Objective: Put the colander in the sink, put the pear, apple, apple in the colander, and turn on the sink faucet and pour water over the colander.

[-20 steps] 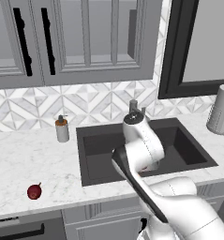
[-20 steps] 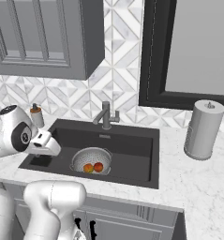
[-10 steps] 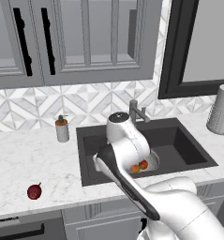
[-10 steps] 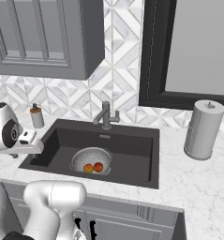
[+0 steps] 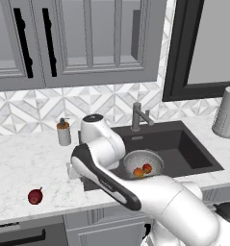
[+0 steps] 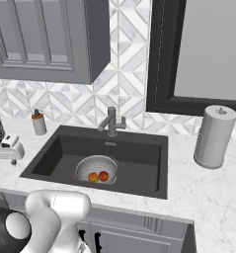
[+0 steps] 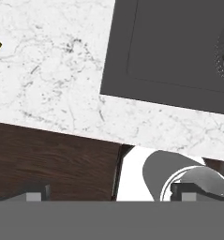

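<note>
I am looking over the white marble tabletop (image 5: 20, 158), where the dark charcoal rectangular sink (image 6: 139, 153) is carrying the silver-grey perforated metal colander (image 6: 96, 167) near the middle of its front edge. The two round orange-red apples (image 6: 98, 176) are sitting inside it, ready for rinsing. My tool (image 7: 108, 193) is hanging wide and empty over the tabletop's front edge, I judge heading for the small maroon pear (image 5: 35, 196) lying near that edge.

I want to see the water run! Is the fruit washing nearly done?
Partly. The colander sits in the sink with both apples inside. The open, empty claw is over the counter toward the pear. Left: add the pear, then turn on the dry faucet.
</note>
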You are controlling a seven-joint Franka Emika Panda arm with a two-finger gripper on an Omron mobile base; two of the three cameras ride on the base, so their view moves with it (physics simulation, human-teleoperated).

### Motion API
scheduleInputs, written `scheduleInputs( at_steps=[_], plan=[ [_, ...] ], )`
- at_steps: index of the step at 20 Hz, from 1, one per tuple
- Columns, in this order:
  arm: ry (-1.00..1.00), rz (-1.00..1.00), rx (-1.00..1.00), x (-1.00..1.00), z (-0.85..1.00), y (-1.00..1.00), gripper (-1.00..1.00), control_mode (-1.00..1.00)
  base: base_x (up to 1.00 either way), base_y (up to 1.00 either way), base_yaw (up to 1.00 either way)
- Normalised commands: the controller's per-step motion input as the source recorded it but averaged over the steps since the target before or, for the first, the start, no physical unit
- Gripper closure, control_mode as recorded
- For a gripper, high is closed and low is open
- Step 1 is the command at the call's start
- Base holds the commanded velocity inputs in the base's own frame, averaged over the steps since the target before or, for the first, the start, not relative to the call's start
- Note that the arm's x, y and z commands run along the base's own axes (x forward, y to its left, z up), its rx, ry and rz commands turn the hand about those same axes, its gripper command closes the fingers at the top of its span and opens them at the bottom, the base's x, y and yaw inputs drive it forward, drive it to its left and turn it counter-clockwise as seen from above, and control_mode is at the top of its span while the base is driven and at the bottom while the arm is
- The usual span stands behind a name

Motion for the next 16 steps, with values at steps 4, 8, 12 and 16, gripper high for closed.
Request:
scheduleInputs(
  at_steps=[4, 8, 12, 16],
  plan=[
    [0.01, 0.00, 0.14, -0.04, -0.09, 0.85, -1.00, -1.00, 0.00, 0.00, 0.00],
    [0.02, -0.11, 0.04, 0.02, -0.19, 0.91, -1.00, -1.00, 0.00, 0.00, 0.00],
    [0.00, -0.22, 0.00, -0.03, -0.30, 0.87, -1.00, -1.00, 0.00, 0.00, 0.00],
    [0.08, -0.24, 0.02, 0.14, -0.28, 0.63, -1.00, -1.00, 0.00, 0.00, 0.00]
  ],
)
